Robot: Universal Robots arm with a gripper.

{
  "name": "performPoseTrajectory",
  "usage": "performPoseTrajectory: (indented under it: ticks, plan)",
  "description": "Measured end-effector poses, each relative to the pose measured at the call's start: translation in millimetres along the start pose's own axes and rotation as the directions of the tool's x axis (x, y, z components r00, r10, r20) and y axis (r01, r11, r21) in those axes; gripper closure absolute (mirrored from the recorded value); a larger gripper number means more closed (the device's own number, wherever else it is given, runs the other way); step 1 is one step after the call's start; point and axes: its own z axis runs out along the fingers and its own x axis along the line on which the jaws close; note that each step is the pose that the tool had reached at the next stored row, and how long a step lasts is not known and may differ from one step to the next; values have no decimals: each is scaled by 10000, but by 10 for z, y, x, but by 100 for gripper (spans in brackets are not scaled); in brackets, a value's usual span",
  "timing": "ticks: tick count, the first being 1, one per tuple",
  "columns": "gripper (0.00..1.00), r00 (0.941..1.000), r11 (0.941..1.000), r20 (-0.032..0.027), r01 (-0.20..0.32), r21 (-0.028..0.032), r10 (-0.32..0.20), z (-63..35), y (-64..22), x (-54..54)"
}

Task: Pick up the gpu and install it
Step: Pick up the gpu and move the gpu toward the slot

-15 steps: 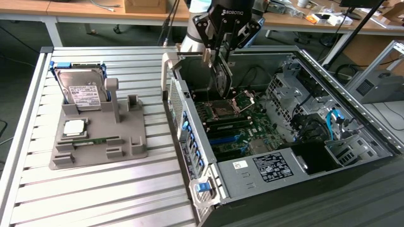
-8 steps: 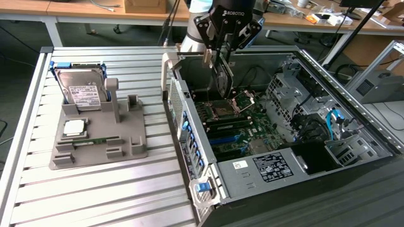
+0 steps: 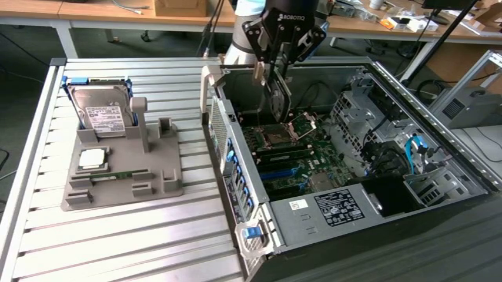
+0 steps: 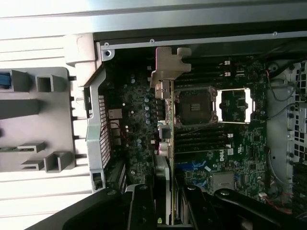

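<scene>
One card, the gpu, hangs on edge from the gripper, whose two fingers are clamped on it, one on each face. It is over the far end of the open computer case, above the main board and close to the bare processor socket. In the wrist view the card shows as a thin line, with its pale bracket at the end away from the fingers. Its lowest part seems clear of the board, though I cannot be sure.

I judge the pick-up done and the install in hand. Seating it calls for the contact edge square over a slot and the bracket at the case's slotted wall. Beside the case, a grey holder on the slatted worktop carries a hard drive.
</scene>
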Motion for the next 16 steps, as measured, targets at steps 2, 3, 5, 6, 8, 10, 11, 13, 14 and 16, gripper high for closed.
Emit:
performPoseTrajectory:
  ticks: [2,3,5,6,8,10,11,13,14,16]
  plan:
    - [73,10000,10000,1,1,21,-1,5,1,-9]
    - [73,10000,10000,3,1,33,-1,8,1,-15]
    - [73,10000,10000,3,2,48,-2,12,2,-22]
    - [73,10000,10000,4,2,60,-2,14,3,-27]
    - [73,10000,10000,5,2,73,-2,17,3,-33]
    - [73,10000,10000,6,2,87,-2,21,4,-40]
    - [73,10000,10000,7,2,93,-3,22,4,-42]
    - [73,10000,9999,8,3,109,-3,26,5,-50]
    - [73,10000,9999,9,3,115,-3,27,5,-53]
    - [73,10000,9999,10,3,127,-4,31,6,-59]
